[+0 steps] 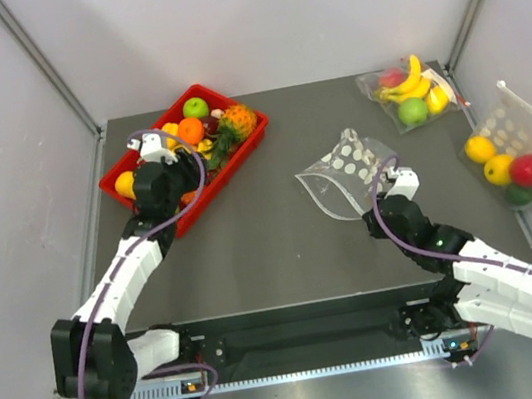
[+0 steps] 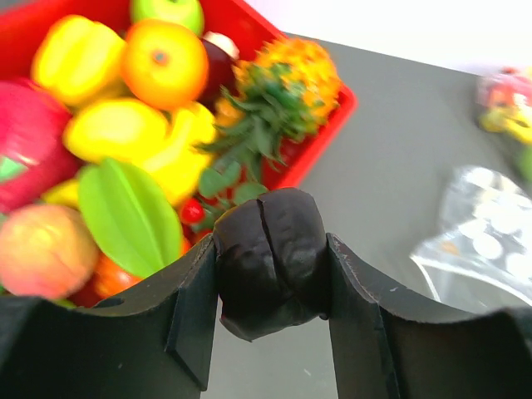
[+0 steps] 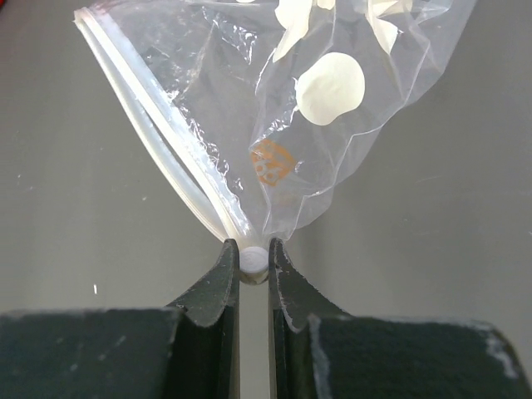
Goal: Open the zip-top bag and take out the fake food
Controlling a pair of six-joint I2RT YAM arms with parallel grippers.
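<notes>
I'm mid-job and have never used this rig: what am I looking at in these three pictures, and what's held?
Two robot arms with two-finger grippers. The top picture looks down from above and behind them; the others come from cameras on each wrist. The right gripper pinches a corner of the dotted zip-top bag, which looks empty. The left gripper, over the red tray of fake fruit, clamps a dark lump. A banana bag and a bigger dotted fruit bag lie far right.

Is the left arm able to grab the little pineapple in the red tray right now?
Probably not yet. The left gripper hangs by the red tray with nothing between it and the pineapple, but its jaws are full, clamped on a dark lumpy thing.
</notes>
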